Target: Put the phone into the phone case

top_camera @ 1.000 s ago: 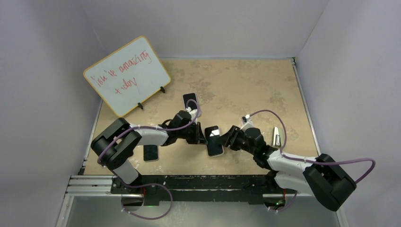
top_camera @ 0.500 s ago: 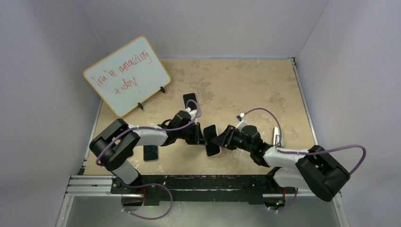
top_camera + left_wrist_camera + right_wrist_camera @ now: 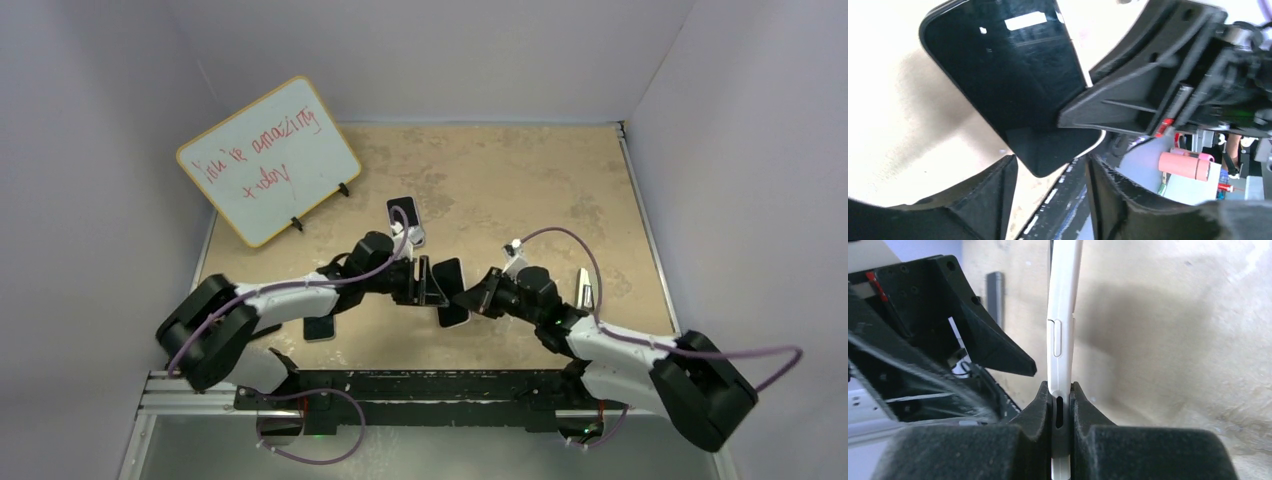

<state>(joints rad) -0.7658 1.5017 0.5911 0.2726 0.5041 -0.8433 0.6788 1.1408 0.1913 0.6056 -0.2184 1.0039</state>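
**White case pinched by its edge, phone apparently inside**

Nearest the arm bases, at lower left of the overhead view, a small dark flat handset [image 3: 319, 325] lies on the tan mottled tabletop [image 3: 520, 180], apart from the work. Just beyond, at frame centre, the two tools meet. The right gripper [image 3: 1062, 392] is clamped tight on the thin white plastic phone case [image 3: 1063, 315], which is held face up between its pads. The left gripper [image 3: 425, 283] has its jaws parted to a middling width and holds nothing. In its wrist view, a corner of the glossy black slab phone [image 3: 1008, 75] sits just above the gap.

The case is the only container here, and the phone appears to lie in it: a white rim edges the black glass at centre right of that view. Insertion looks largely done, though whether every corner is snapped home cannot be told. A final press and a set-down probably remain.

Farther right lies a silvery flat item [image 3: 585, 288]. Beyond are a second black handset [image 3: 404, 212] and, at upper left, a wood-framed whiteboard [image 3: 268, 160].
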